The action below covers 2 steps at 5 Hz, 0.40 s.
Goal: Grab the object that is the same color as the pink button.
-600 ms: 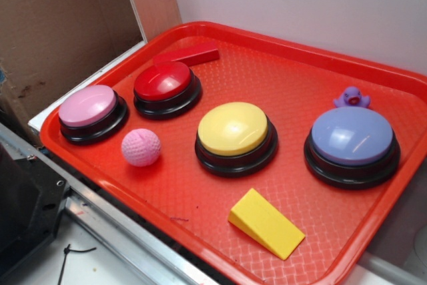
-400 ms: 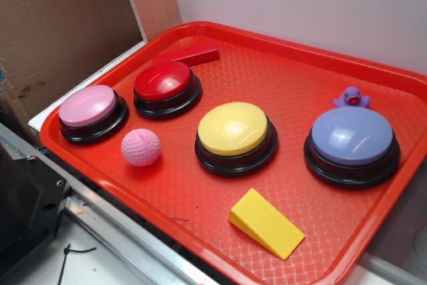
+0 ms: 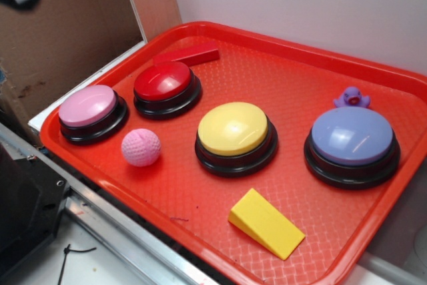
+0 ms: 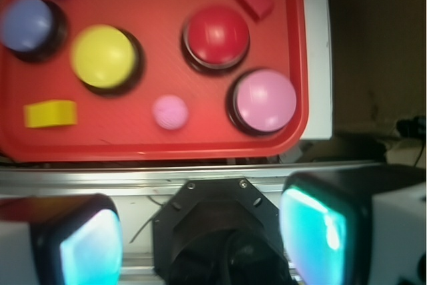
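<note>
Well above the tray [image 4: 297,45], I hold my gripper [image 4: 200,235] with fingers spread wide, empty, to survey. Pink ball [image 3: 141,147] sits loose just beside the pink button [image 3: 91,112], clear for a descent.

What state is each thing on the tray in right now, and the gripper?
pink ball: loose on tray, ungrasped, beside pink button
pink button: upright, untouched
red button: upright
yellow button: upright
purple button: upright
yellow wedge: lying flat
red block: lying flat
purple duck: upright
gripper: open, high above the tray
</note>
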Available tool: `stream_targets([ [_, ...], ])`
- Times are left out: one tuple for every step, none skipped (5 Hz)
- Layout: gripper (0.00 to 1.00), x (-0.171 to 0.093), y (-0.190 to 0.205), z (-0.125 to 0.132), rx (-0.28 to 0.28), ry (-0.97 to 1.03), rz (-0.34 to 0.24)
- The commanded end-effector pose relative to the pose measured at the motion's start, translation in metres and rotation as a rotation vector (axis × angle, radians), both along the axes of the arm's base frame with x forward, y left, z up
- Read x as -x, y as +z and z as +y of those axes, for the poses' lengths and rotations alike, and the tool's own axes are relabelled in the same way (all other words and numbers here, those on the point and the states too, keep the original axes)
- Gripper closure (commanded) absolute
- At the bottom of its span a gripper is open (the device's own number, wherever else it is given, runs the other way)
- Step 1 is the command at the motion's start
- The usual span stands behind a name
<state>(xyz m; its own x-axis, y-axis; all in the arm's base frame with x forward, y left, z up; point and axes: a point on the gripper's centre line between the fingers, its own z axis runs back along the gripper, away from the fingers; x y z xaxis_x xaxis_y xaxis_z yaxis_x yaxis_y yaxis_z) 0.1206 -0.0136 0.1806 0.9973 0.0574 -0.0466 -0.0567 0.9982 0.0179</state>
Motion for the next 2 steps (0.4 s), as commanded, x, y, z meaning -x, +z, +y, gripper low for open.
stream_targets([
  [0.00, -0.023, -0.093, 0.009, -0.058, -0.059, 0.089],
  [0.00, -0.043, -0.105, -0.014, 0.018, -0.130, 0.086],
])
